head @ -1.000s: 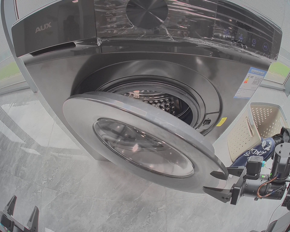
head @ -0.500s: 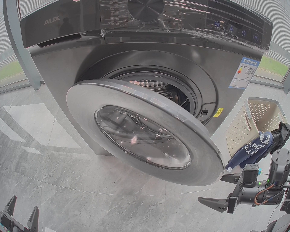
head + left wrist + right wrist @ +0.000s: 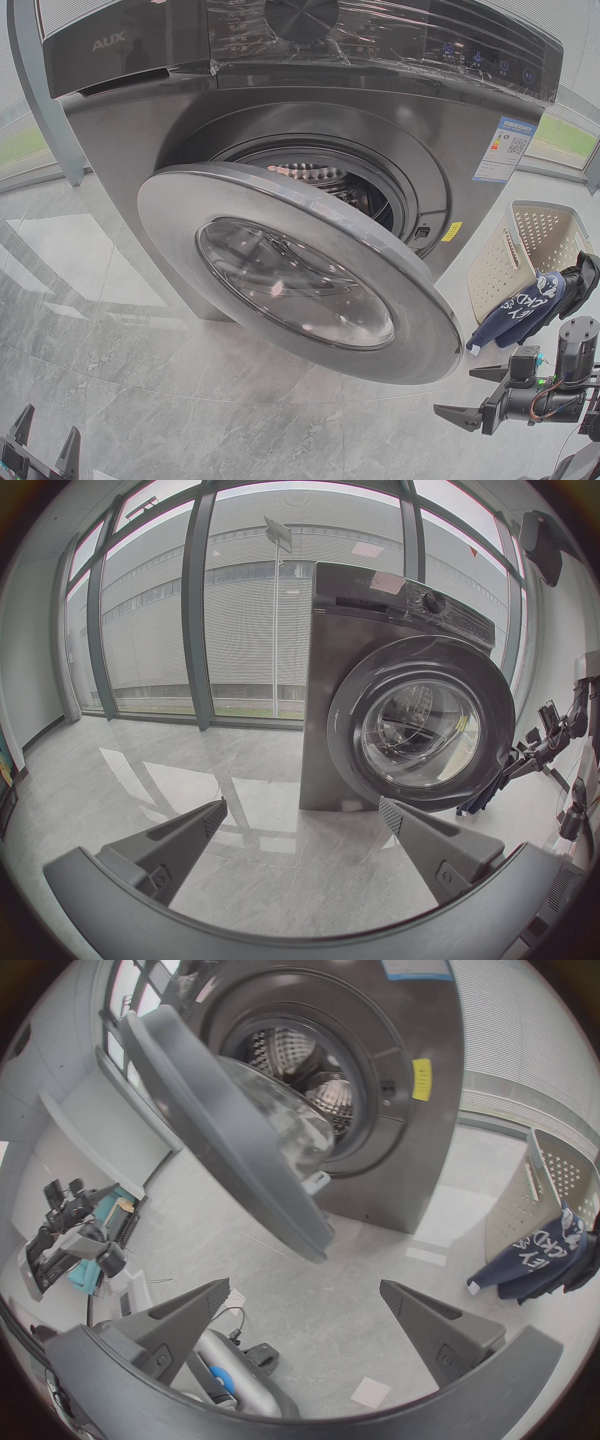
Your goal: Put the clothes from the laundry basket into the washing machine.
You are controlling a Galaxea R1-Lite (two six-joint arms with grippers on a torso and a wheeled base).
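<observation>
at the near right, the right gripper (image 3: 456, 392) has drawn back from the door (image 3: 300, 275) edge, fingers spread and empty; the door stands half open, so swinging it wider comes next.

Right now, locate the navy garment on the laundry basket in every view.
Head view: navy garment draped over the laundry basket front wall, right of the washing machine.
Left wrist view: navy garment, a dark sliver just past the open door lower edge.
Right wrist view: navy garment hanging off the basket, beside the machine.
Shared landmark: the open door.
</observation>
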